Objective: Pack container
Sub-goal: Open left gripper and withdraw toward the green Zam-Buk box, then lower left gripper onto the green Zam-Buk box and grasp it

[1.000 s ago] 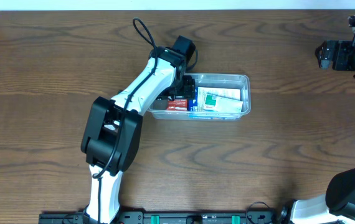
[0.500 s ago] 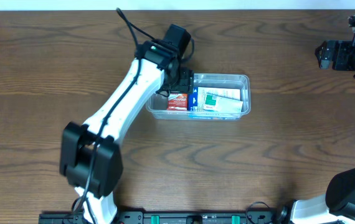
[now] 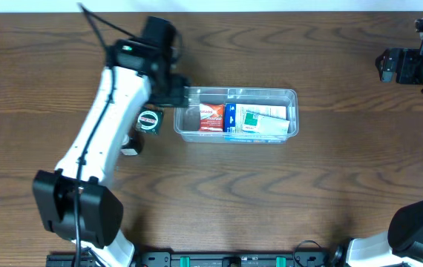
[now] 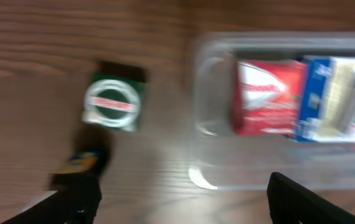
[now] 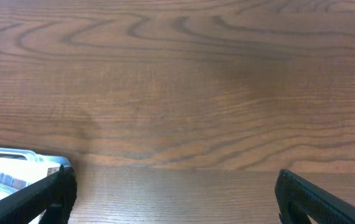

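The clear container (image 3: 185,127) lies mid-table and holds a red packet (image 3: 211,117), a blue packet (image 3: 230,119) and a white-and-green packet (image 3: 262,121). My left gripper (image 3: 176,95) hovers at the tub's far left corner, open and empty. In the blurred left wrist view its fingers (image 4: 184,205) frame the tub's left end (image 4: 227,177) and the red packet (image 4: 268,96). My right gripper (image 3: 389,65) is far right, open and empty (image 5: 177,199). The tub's corner (image 5: 3,158) shows at its left edge.
A green-and-black packet (image 3: 148,120) lies on the table just left of the tub; it also shows in the left wrist view (image 4: 114,102). A small dark packet with yellow (image 3: 130,144) lies nearer the front left, and shows in the left wrist view (image 4: 81,163).
My left arm has swung left out of the container, leaving the red packet inside. The green packet and dark packet are now uncovered. The right arm has not moved.
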### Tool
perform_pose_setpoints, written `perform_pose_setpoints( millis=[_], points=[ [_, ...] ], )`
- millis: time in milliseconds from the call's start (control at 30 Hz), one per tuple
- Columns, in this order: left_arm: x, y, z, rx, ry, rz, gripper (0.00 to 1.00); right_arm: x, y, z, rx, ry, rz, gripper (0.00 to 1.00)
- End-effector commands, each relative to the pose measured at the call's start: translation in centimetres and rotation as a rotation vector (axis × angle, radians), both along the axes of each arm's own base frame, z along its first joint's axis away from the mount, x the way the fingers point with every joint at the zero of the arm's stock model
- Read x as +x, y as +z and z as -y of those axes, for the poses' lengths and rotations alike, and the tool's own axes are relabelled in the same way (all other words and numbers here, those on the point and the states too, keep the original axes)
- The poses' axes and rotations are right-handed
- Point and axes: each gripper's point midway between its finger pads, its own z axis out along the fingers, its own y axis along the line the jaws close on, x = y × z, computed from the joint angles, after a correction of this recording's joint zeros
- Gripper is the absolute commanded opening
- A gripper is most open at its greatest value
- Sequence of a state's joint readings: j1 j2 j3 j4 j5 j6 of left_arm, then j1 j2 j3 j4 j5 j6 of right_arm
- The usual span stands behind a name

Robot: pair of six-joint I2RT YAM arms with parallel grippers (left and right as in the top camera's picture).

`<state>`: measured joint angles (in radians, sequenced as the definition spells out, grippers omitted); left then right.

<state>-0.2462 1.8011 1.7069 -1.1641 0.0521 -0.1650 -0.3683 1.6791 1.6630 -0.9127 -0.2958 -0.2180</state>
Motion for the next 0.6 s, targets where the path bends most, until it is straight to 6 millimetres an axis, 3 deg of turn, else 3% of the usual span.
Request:
perform_pose_setpoints(
  millis=[0,200,567],
  points=[
    [0.3,-0.1,-2.9,0.038,0.005,-0.003,0.87,0.1,0.4,0.1,0.009,-0.009,0.01,0.99],
    [-0.1,-1.9,-4.9,0.019,-0.012,-0.052,0.87,0.0,0.4,0.1,0.009,-0.009,0.01,0.99],
    [-1.3,-9.0,-5.4,0.042,-0.092,-0.102,0.9,0.1,0.4,0.1,0.009,-0.009,0.01,0.99]
  ],
)
